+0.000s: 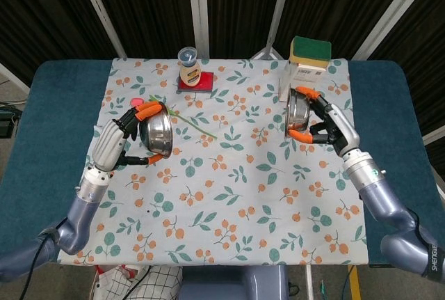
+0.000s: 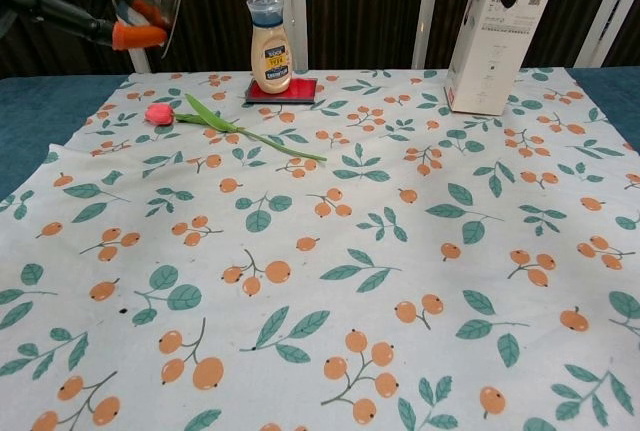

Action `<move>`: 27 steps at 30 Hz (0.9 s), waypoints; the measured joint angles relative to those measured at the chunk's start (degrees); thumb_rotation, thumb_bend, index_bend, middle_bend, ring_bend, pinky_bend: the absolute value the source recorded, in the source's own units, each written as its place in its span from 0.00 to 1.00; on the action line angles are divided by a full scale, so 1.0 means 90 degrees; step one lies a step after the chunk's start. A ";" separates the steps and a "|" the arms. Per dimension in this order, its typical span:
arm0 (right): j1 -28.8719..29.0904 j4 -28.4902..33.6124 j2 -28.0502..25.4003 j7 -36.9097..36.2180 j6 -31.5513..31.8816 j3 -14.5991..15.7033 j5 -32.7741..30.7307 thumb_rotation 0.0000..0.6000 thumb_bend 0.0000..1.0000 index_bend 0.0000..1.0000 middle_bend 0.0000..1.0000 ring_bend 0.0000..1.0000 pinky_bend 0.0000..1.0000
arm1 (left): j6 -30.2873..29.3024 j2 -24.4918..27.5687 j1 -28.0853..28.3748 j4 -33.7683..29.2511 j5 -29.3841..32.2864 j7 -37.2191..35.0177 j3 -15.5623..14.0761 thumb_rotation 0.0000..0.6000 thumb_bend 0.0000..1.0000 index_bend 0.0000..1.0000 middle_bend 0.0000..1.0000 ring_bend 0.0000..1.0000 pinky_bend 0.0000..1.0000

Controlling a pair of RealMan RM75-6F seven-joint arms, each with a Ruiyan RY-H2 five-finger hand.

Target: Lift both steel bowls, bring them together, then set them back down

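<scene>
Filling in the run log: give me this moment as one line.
left robot hand: holds left steel bowl aloft | right robot hand: holds right steel bowl aloft | bowls: tilted, apart

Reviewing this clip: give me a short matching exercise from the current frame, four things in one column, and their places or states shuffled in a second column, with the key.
Things:
1. left steel bowl
2. right steel bowl
3. tulip
4. sauce bottle

Places or states:
A. stands on a red coaster at the far edge
B. held in the air by the right hand, in front of the white box
C. lies flat on the cloth
D. held in the air by the left hand, tipped on its side

Pairs: 1-D, 2-B, 3-C, 4-A
</scene>
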State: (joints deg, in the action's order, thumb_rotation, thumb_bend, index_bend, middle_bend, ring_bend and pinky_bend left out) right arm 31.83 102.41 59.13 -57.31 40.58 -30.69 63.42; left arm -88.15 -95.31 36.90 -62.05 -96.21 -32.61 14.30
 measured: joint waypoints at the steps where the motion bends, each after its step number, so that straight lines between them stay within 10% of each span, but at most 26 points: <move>1: 0.0002 -0.0001 -0.0018 -0.0143 -0.0120 -0.0026 -0.0025 1.00 0.60 0.94 0.90 1.00 1.00 | -0.0077 -0.0091 0.0032 0.0098 -0.0001 -0.0108 0.0031 1.00 0.34 0.38 0.64 0.51 0.69; 27: 0.0388 0.0577 0.0194 -0.0389 -0.0869 0.0002 -0.0287 1.00 0.61 0.94 0.90 1.00 1.00 | 0.0070 -0.1665 0.1088 0.1833 0.0234 -0.1155 0.0124 1.00 0.34 0.38 0.64 0.51 0.69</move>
State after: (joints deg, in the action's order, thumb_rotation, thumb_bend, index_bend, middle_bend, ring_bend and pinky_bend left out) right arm 35.33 107.61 60.88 -60.81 32.76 -30.67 60.84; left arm -87.52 -110.29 46.69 -45.55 -94.10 -43.01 15.42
